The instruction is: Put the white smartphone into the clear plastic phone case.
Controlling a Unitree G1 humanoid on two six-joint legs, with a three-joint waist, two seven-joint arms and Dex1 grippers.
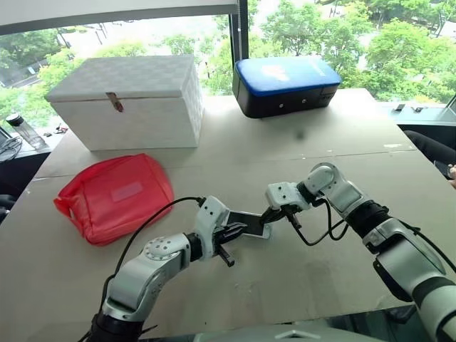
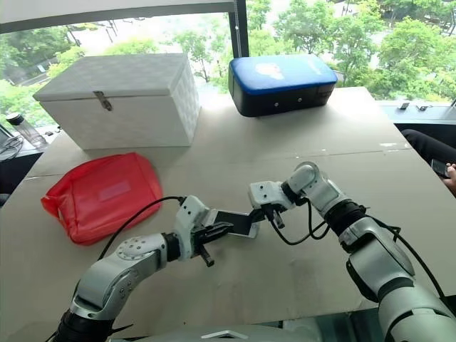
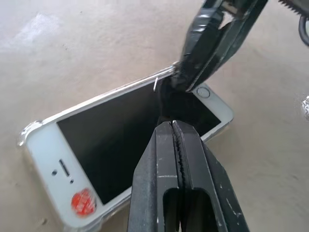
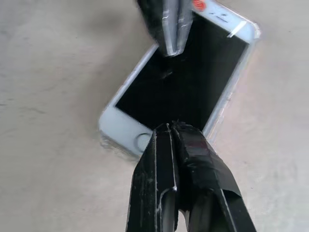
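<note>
The white smartphone (image 1: 251,224) lies face up on the table between my two grippers, black screen up, with a red sticker on one white bezel (image 3: 83,202). The clear plastic phone case (image 3: 26,131) shows as a glinting rim around the phone's corners and along its long edge (image 4: 231,94). Whether the phone sits fully down in it I cannot tell. My left gripper (image 3: 172,124) is shut, its tip just above the screen. My right gripper (image 4: 169,127) is shut too, its tip on the screen near the home button. The two tips nearly meet over the phone (image 1: 263,219).
A red pouch (image 1: 114,196) lies to the left. A white box (image 1: 128,100) and a blue-topped black case (image 1: 285,85) stand at the back. A bottle (image 1: 25,130) stands beyond the table's left edge. A person's dark sleeve (image 1: 434,148) shows at the right.
</note>
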